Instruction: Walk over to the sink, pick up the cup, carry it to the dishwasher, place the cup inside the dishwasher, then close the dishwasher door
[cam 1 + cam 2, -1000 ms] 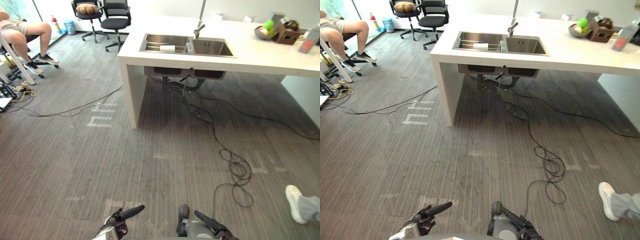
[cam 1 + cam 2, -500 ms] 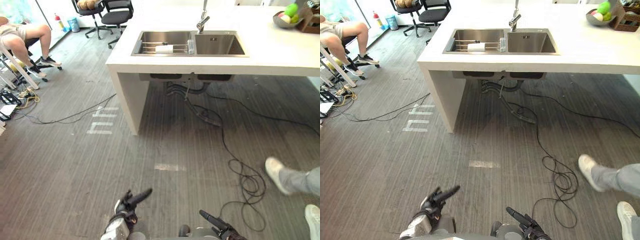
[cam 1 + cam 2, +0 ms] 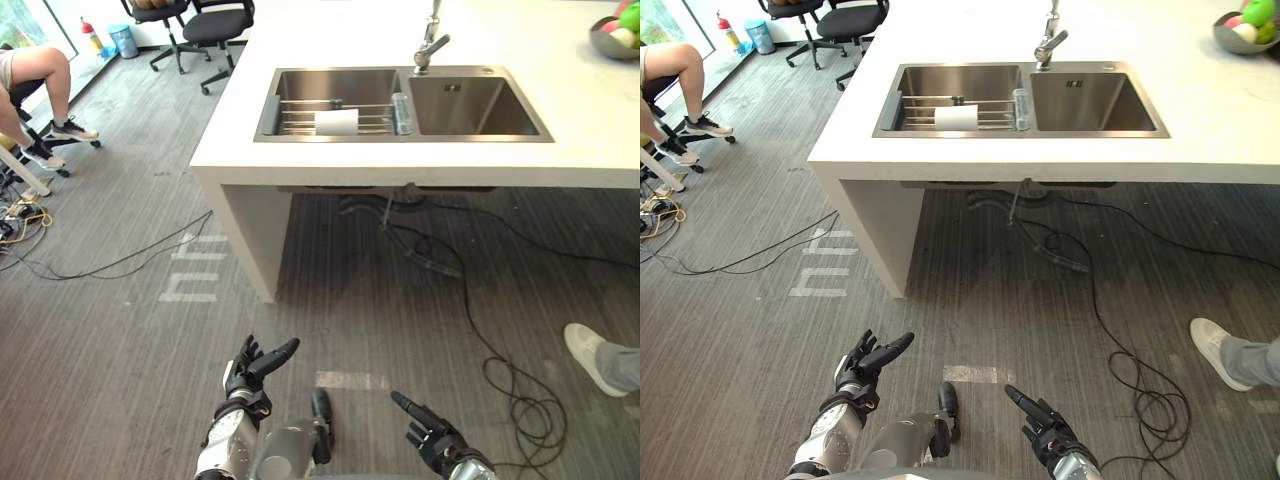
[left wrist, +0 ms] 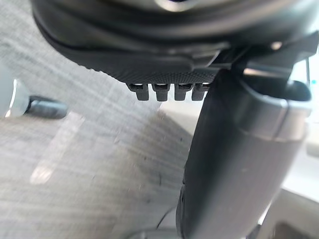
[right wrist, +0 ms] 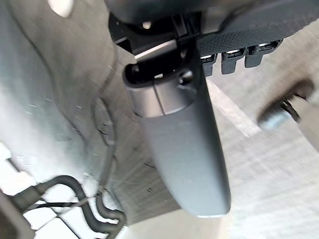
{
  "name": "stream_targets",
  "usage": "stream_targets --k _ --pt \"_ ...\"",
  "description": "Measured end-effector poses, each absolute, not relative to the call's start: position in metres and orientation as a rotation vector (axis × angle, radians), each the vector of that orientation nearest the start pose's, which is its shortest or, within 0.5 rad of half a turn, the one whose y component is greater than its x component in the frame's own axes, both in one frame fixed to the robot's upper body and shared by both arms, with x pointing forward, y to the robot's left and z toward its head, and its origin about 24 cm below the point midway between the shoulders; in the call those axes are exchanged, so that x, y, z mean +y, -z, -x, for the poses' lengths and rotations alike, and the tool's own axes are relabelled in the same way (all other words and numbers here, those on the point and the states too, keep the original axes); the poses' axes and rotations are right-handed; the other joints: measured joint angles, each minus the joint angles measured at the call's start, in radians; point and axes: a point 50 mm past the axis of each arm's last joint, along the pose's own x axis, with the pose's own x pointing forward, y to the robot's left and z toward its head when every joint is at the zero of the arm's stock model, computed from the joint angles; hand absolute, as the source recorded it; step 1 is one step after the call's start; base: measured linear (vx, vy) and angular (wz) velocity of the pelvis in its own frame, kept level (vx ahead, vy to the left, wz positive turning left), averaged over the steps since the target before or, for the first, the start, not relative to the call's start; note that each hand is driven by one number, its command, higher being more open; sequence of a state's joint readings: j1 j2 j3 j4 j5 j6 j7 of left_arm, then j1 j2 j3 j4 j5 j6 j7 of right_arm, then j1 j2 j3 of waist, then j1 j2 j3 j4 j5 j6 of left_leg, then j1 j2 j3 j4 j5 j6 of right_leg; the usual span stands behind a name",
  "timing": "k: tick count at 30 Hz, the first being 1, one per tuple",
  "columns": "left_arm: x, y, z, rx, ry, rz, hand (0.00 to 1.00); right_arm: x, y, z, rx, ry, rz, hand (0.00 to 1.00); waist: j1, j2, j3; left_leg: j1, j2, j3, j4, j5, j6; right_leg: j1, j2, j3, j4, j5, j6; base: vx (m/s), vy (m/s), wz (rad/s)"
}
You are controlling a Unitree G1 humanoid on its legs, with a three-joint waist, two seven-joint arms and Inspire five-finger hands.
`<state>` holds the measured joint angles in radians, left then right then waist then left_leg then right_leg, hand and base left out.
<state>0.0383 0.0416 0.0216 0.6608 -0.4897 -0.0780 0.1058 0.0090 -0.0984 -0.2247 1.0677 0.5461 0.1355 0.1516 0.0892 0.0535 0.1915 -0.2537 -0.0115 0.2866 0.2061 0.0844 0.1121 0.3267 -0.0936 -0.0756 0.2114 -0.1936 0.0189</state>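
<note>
The steel double sink (image 3: 480, 105) is set in a white counter (image 3: 600, 120) ahead of me. A wire rack (image 3: 930, 108) spans its left basin, and a white cup (image 3: 336, 121) lies on its side on that rack. A clear glass (image 3: 1021, 108) stands at the rack's right end, below the faucet (image 3: 430, 45). My left hand (image 3: 255, 366) hangs low over the floor with fingers straight and holds nothing. My right hand (image 3: 428, 436) is also low, open and empty. Both are far short of the counter. Each wrist view shows a straight thumb, left (image 4: 234, 164) and right (image 5: 184, 144), over the floor.
Black cables (image 3: 520, 400) trail from under the sink across the grey floor at right. A person's shoe (image 3: 595, 355) is at the right edge. A seated person's legs (image 3: 40, 75) and office chairs (image 3: 215, 20) are at the far left. A fruit bowl (image 3: 615, 30) sits on the counter's right.
The camera has moved closer to the sink, which now looms larger. Both hands show higher in the picture. The person's foot at right has shifted.
</note>
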Motion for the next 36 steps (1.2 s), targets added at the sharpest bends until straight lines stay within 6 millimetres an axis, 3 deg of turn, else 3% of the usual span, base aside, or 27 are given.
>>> stream_targets --k 2,3,4,5,6,7,8,10,11,13,15,16,17,18,19,20,22,23,26,28,31,33,36 --pt "0.177 0.103 -0.185 0.619 -0.36 0.394 1.0 -0.202 0.161 -0.104 1.09 0.389 -0.634 1.0 0.008 -0.008 -0.018 0.003 -0.016 -0.001 -0.002 -0.026 0.0 -0.056 -0.02 0.032 0.11 0.015 0.015 0.25 0.089 0.04" --pt "0.175 0.104 -0.184 0.613 -0.37 0.396 1.0 -0.206 0.163 -0.095 1.119 0.421 -0.64 1.0 0.007 -0.015 -0.03 0.029 -0.041 -0.002 -0.044 -0.027 0.001 -0.133 -0.041 0.045 0.27 0.035 0.074 0.25 0.094 0.02" --pt "0.174 0.103 -0.183 0.607 -0.378 0.397 1.0 -0.209 0.163 -0.095 1.106 0.438 -0.647 1.0 0.007 -0.018 -0.034 0.048 -0.055 -0.002 -0.071 -0.028 0.002 -0.179 -0.052 0.054 0.352 0.061 0.156 0.26 0.115 0.1" --pt "0.173 0.102 -0.184 0.601 -0.384 0.382 1.0 -0.214 0.162 -0.095 1.082 0.473 -0.666 1.0 -0.005 -0.021 -0.04 0.087 -0.077 -0.006 -0.11 -0.036 0.012 -0.246 -0.068 0.076 0.51 0.133 0.258 0.27 0.123 0.09" --pt "0.176 0.098 -0.186 0.58 -0.397 0.363 1.0 -0.215 0.161 -0.097 1.059 0.494 -0.687 1.0 -0.009 -0.036 -0.049 0.122 -0.097 -0.013 -0.132 -0.039 0.016 -0.331 -0.078 0.087 0.696 0.156 0.257 0.27 0.119 0.16" --pt "0.177 0.095 -0.188 0.563 -0.405 0.362 1.0 -0.215 0.161 -0.098 1.043 0.508 -0.703 1.0 -0.011 -0.043 -0.053 0.141 -0.107 -0.018 -0.14 -0.043 0.017 -0.371 -0.086 0.077 0.789 0.155 0.256 0.35 0.092 0.22" --pt "0.177 0.081 -0.197 0.497 -0.429 0.373 1.0 -0.219 0.158 -0.102 0.995 0.53 -0.713 1.0 -0.018 -0.046 -0.053 0.206 -0.125 -0.039 -0.151 -0.066 0.015 -0.462 -0.126 0.008 0.947 0.135 0.22 0.35 0.049 0.24" --pt "0.177 0.068 -0.205 0.428 -0.449 0.386 1.0 -0.223 0.155 -0.104 0.967 0.538 -0.711 1.0 -0.02 -0.046 -0.053 0.239 -0.125 -0.051 -0.146 -0.089 0.01 -0.522 -0.149 -0.039 0.976 0.094 0.149 0.3 -0.002 0.25" --pt "0.18 0.053 -0.213 0.346 -0.463 0.394 1.0 -0.226 0.153 -0.104 0.943 0.541 -0.711 1.0 -0.022 -0.046 -0.053 0.272 -0.118 -0.069 -0.137 -0.11 0.003 -0.568 -0.171 -0.088 0.941 0.042 0.082 0.2 -0.048 0.3" --pt "0.184 0.031 -0.222 0.23 -0.489 0.41 1.0 -0.228 0.152 -0.102 0.929 0.551 -0.705 1.0 -0.027 -0.032 -0.054 0.311 -0.079 -0.095 -0.109 -0.149 -0.018 -0.599 -0.175 -0.169 0.766 -0.003 0.036 0.2 -0.083 0.34" --pt "0.198 0.007 -0.23 0.089 -0.55 0.423 1.0 -0.228 0.153 -0.098 0.938 0.569 -0.703 1.0 -0.024 -0.029 -0.057 0.322 -0.017 -0.12 -0.052 -0.203 -0.054 -0.607 -0.136 -0.209 0.464 0.003 0.022 0.27 -0.173 0.24" --pt "0.202 0.002 -0.232 0.059 -0.562 0.425 1.0 -0.227 0.154 -0.095 0.944 0.572 -0.707 1.0 -0.025 -0.03 -0.058 0.322 -0.005 -0.133 -0.035 -0.21 -0.06 -0.607 -0.123 -0.202 0.404 0.013 0.017 0.32 -0.243 0.54" --pt "0.21 -0.008 -0.237 0.005 -0.579 0.429 1.0 -0.223 0.158 -0.083 0.979 0.583 -0.716 1.0 -0.032 -0.034 -0.061 0.318 0.011 -0.172 0.003 -0.239 -0.082 -0.606 -0.115 -0.184 0.327 0.061 0.012 0.35 -0.309 0.82" --pt "0.216 -0.017 -0.238 -0.039 -0.587 0.429 1.0 -0.217 0.162 -0.069 1.022 0.6 -0.731 1.0 -0.037 -0.05 -0.069 0.317 0.01 -0.207 0.032 -0.269 -0.101 -0.595 -0.121 -0.162 0.299 0.148 0.008 0.44 -0.424 0.99" --pt "0.22 -0.023 -0.238 -0.072 -0.595 0.431 1.0 -0.211 0.167 -0.053 1.073 0.618 -0.748 1.0 -0.033 -0.076 -0.082 0.319 0.001 -0.228 0.05 -0.295 -0.114 -0.579 -0.137 -0.16 0.296 0.203 0.025 0.46 -0.482 0.71" --pt "0.222 -0.029 -0.236 -0.102 -0.612 0.459 1.0 -0.213 0.169 -0.043 1.105 0.642 -0.746 1.0 -0.018 -0.053 -0.086 0.319 0.026 -0.244 0.074 -0.322 -0.139 -0.555 -0.126 -0.185 0.298 0.145 0.03 0.38 -0.421 0.38" --pt "0.221 -0.042 -0.234 -0.165 -0.61 0.493 1.0 -0.216 0.169 -0.037 1.124 0.657 -0.744 1.0 -0.012 -0.021 -0.093 0.316 0.065 -0.251 0.065 -0.325 -0.152 -0.553 -0.093 -0.224 0.288 0.121 0.009 0.29 -0.339 0.13" --pt "0.219 -0.05 -0.234 -0.2 -0.598 0.501 1.0 -0.216 0.169 -0.037 1.127 0.659 -0.749 1.0 -0.008 -0.017 -0.096 0.323 0.078 -0.248 0.044 -0.317 -0.164 -0.542 -0.075 -0.237 0.269 0.108 -0.008 0.25 -0.315 0.03" --pt "0.214 -0.07 -0.235 -0.277 -0.565 0.499 1.0 -0.21 0.172 -0.03 1.164 0.665 -0.775 1.0 -0.008 -0.022 -0.109 0.341 0.11 -0.237 0.018 -0.309 -0.177 -0.499 -0.031 -0.241 0.18 0.054 -0.013 0.14 -0.227 -0.11" --pt "0.213 -0.079 -0.233 -0.312 -0.574 0.487 1.0 -0.207 0.172 -0.025 1.176 0.67 -0.79 1.0 -0.011 -0.02 -0.117 0.34 0.122 -0.204 0.022 -0.298 -0.192 -0.499 -0.015 -0.233 0.168 0.049 -0.021 0.06 -0.144 -0.21" --pt "0.211 -0.107 -0.226 -0.442 -0.57 0.421 1.0 -0.204 0.173 -0.02 1.18 0.664 -0.807 1.0 -0.011 -0.025 -0.122 0.282 0.141 -0.184 0.147 -0.299 -0.193 -0.491 0.003 -0.228 0.15 0.03 -0.031 0.03 -0.115 -0.09" --pt "0.208 -0.135 -0.217 -0.588 -0.546 0.41 1.0 -0.208 0.172 -0.016 1.194 0.67 -0.804 1.0 -0.006 -0.014 -0.115 0.144 0.2 -0.147 0.468 -0.294 -0.183 -0.421 0.027 -0.234 0.094 0.039 -0.047 0.05 -0.093 0.04" --pt "0.205 -0.164 -0.205 -0.744 -0.465 0.399 1.0 -0.21 0.172 -0.008 1.221 0.666 -0.798 1.0 0.005 -0.022 -0.11 0.097 0.204 -0.103 0.425 -0.334 -0.155 -0.338 0.015 -0.241 0.057 0.037 -0.051 0.09 -0.011 0.11"
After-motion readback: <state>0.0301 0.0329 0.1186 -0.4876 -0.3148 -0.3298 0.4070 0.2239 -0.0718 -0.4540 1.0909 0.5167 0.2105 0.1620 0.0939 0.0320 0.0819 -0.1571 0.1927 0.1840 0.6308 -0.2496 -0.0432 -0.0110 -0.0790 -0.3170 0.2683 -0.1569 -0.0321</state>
